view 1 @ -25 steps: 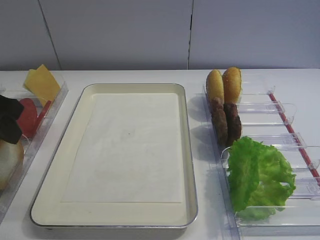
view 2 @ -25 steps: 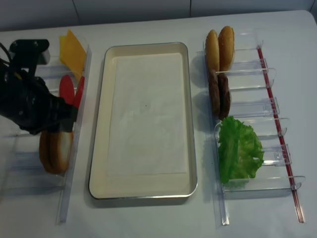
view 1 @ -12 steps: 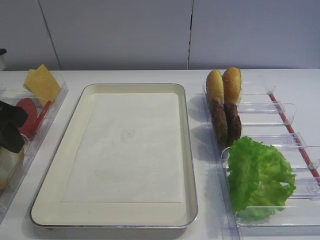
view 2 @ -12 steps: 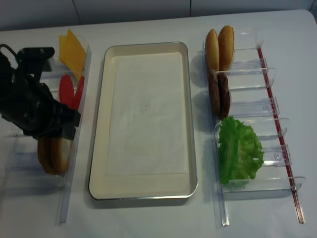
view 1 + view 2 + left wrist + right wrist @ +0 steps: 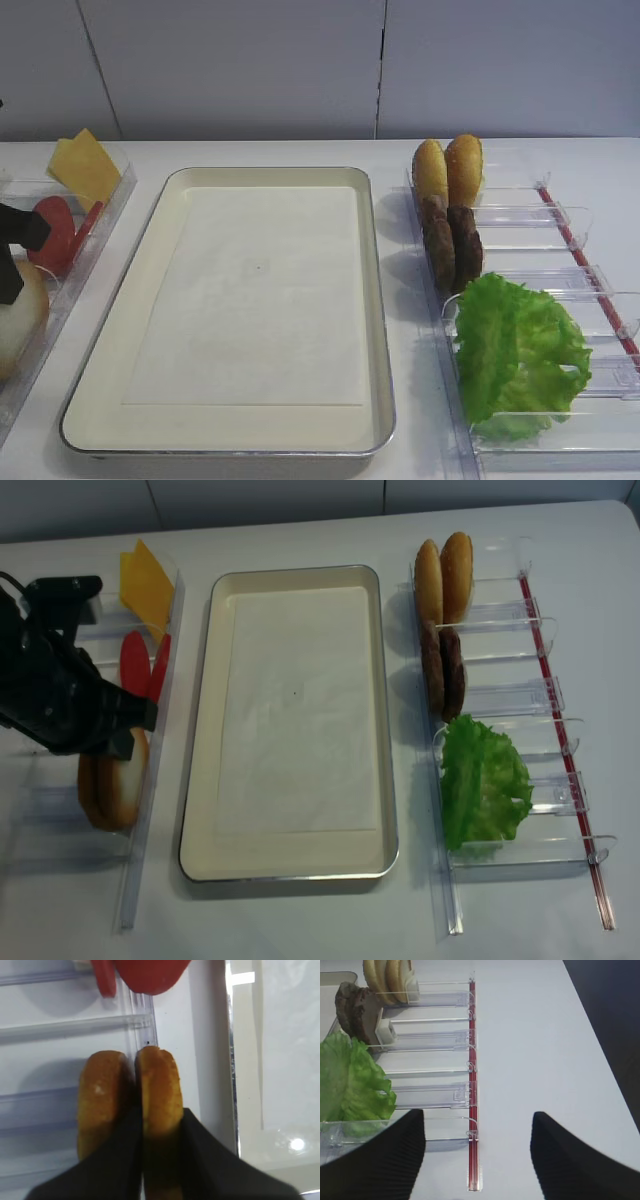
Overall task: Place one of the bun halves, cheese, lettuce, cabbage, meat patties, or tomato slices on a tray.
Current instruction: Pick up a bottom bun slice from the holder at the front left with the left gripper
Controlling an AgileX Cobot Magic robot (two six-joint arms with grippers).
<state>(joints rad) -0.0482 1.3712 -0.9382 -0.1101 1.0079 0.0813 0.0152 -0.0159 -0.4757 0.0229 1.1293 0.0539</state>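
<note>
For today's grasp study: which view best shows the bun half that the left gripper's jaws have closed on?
The left wrist view: the left gripper pinches the right-hand bun half, close up. Both high views show it partly hidden by the arm. The right wrist view misses it.

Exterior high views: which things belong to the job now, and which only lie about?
In the job:
left pincer, closed on bun half
tray

Lying about for now:
cheese
tomato slices
meat patties
lettuce
two buns on the right

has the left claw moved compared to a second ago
Yes. In the realsense high view the left claw sits slightly lower against the fixed tray, and it has shut on the bun half nearest the tray.
</note>
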